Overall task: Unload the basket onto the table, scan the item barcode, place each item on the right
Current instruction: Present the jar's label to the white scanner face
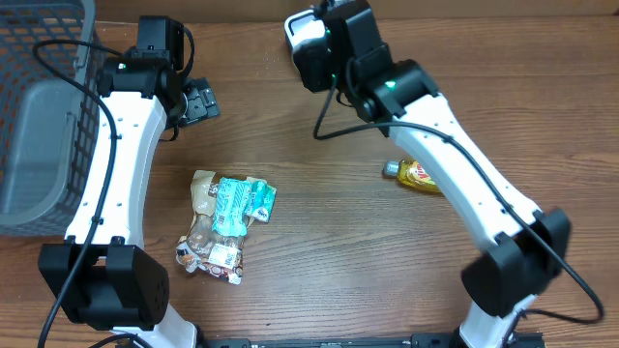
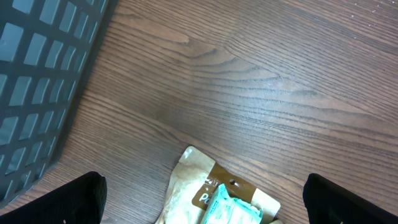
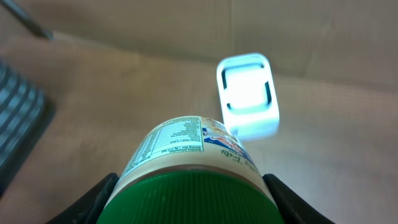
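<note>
Held the jar in the right gripper, jaws about half apart and pressed against either side at the green lid, label turned forward. Pointed it at the scanner, glowing white just beyond and not touching. Judged the step to be the scan itself, with the item lifted and presented. Found no barcode on the visible stretch of label, only a panel of small print. Probably called next for a slow turn of the jar about its own axis, to bring the code round to the scanner's window, with the grip firm and the jar close. Risked a slip on the lid if rolled too fast.

Hung the left gripper spread fully wide and empty above a heap of packets, near a grey basket at the table's left edge. Noted a yellow bottle lying well apart from the packets, under the right arm.

Worked over a brown wood-grain table, matt. Beyond the scanner, made out only a plain tan backdrop, blurred. Could tell nothing more of the room.
</note>
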